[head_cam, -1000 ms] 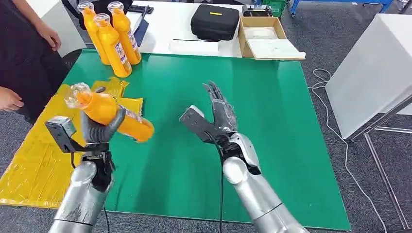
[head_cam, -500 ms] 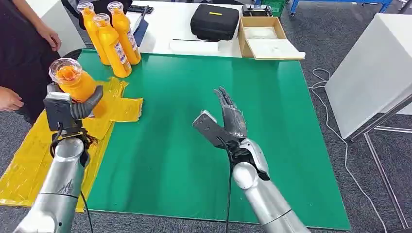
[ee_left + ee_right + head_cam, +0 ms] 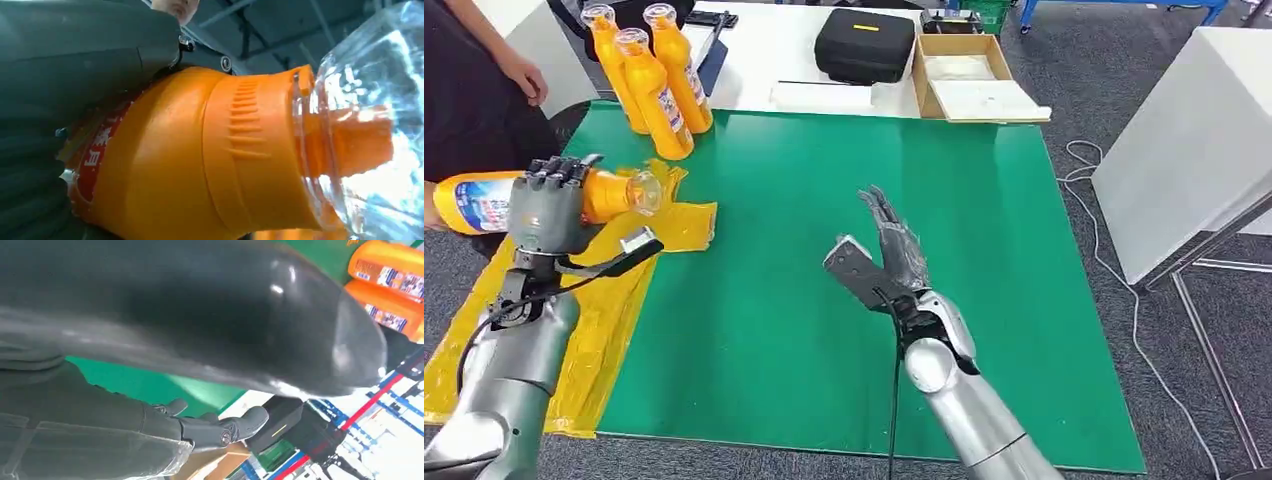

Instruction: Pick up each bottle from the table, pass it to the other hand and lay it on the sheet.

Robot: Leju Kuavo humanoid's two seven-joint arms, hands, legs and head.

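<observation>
While the head view looks down on the green surface [image 3: 844, 300], the left hand [image 3: 549, 205] grips an orange bottle [image 3: 484, 200] lying sideways above the yellow sheet [image 3: 524, 340]; the right hand [image 3: 889, 250] hovers with fingers spread, holding nothing. Three more bottles [image 3: 652, 80] stand at the surface's far corner. Seen from the left wrist, the held bottle's clear cap [image 3: 370, 120] looms close. Seen from the right wrist, dark fingers [image 3: 220, 427] stretch apart.
</observation>
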